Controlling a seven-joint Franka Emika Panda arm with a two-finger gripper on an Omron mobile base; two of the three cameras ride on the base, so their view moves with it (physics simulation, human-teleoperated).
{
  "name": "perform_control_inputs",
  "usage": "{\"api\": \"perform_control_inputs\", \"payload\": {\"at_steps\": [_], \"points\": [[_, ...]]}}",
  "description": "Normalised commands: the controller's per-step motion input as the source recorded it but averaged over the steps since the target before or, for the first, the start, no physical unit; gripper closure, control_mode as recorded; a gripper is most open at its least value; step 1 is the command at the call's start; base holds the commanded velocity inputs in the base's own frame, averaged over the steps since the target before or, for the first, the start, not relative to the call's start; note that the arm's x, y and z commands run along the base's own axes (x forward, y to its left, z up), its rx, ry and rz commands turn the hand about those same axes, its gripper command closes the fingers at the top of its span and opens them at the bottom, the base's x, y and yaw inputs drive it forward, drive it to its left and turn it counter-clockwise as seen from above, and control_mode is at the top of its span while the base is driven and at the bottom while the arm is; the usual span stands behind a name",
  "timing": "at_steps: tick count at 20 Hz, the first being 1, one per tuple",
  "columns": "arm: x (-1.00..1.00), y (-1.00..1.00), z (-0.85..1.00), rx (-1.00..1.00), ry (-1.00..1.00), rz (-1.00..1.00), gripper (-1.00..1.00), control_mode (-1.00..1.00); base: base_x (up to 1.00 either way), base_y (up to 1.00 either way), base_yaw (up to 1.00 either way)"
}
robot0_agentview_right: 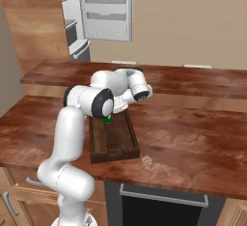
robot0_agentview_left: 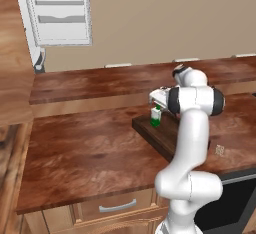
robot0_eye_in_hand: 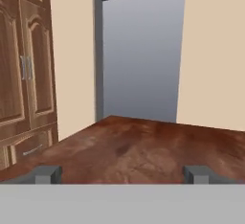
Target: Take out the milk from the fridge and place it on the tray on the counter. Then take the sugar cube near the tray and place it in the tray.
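Milk carton (robot0_agentview_left: 156,115) standing upright in the wooden tray (robot0_agentview_right: 116,145) on the counter (robot0_agentview_left: 85,153), released by the gripper (robot0_eye_in_hand: 122,174), whose fingers are spread wide and empty; sugar cube (robot0_agentview_right: 146,161) lies just beside the tray, not yet moved.

We look along the counter (robot0_eye_in_hand: 139,146), its glossy reddish wood running toward a grey doorway (robot0_eye_in_hand: 141,55) in the beige wall beyond it; brown cabinets (robot0_eye_in_hand: 24,74) stand left of the counter, and our gripper (robot0_eye_in_hand: 122,174) fingertips sit wide apart over its near end
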Motion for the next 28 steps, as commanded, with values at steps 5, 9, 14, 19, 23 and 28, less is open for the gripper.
{"api": "perform_control_inputs", "payload": {"at_steps": [5, 9, 14, 19, 23, 28], "points": [[-0.29, -0.11, 0.42, 0.0, -0.05, 0.0, -1.0, -1.0, 0.0, 0.0, 0.0], [-0.51, -0.23, 0.48, 0.0, -0.07, 0.0, -1.0, -1.0, 0.0, 0.0, 0.0], [-0.84, -0.42, 0.41, 0.0, -0.11, -0.02, -1.0, -1.0, 0.0, 0.0, 0.0], [-1.0, -0.34, 0.26, -0.04, -0.23, -0.07, -1.0, -1.0, 0.0, 0.0, 0.0], [-0.79, -0.26, 0.25, -0.07, -0.11, -0.18, -1.0, -1.0, 0.0, 0.0, 0.0], [-0.51, -0.35, 0.32, -0.03, 0.0, -0.22, -1.0, -1.0, 0.0, 0.0, 0.0]]}}
